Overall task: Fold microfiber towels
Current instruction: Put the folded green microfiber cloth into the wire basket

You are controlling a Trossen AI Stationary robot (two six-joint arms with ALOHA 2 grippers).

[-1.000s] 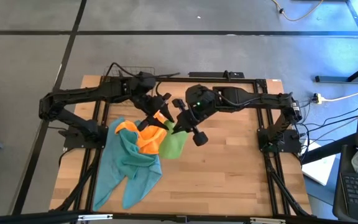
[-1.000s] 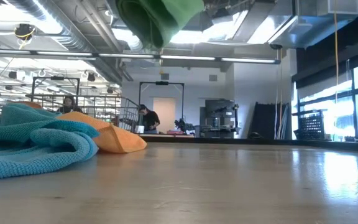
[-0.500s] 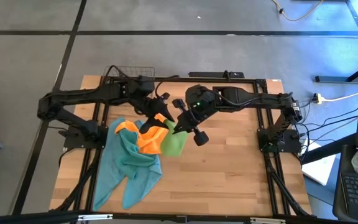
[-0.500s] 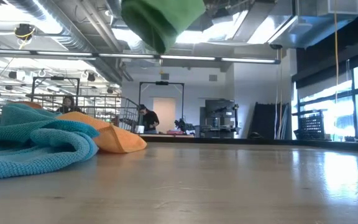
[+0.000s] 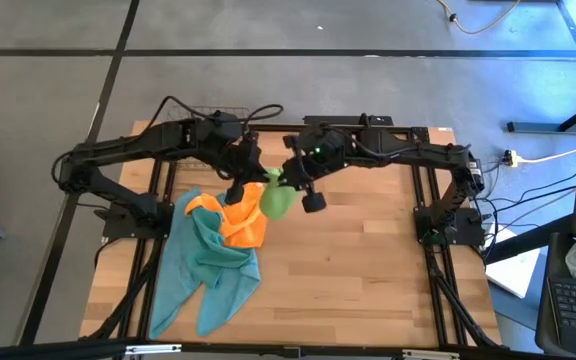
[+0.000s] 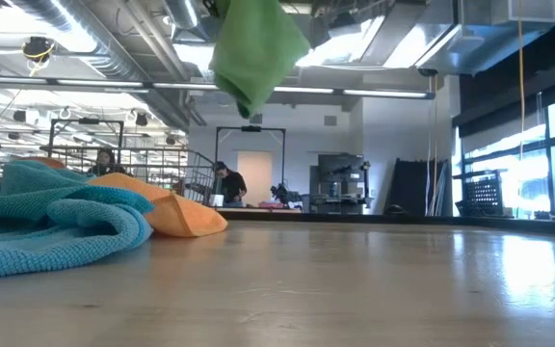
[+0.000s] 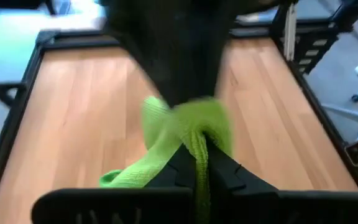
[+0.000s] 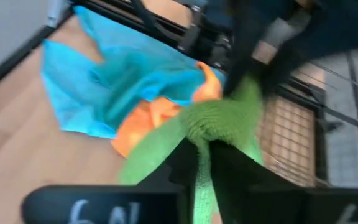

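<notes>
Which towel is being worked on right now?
Over the wooden table, beside the towel pile, both grippers meet in mid-air. The lime green towel hangs between them, the only one lifted; the orange towel and teal towels lie crumpled.

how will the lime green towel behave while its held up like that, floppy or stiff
Probably floppy: the lime green towel droops in loose folds below the left claw and right claw, both pinching it. It likely weighs little, hanging clear above the table. Its fuzzy weave probably resists slipping.
</notes>
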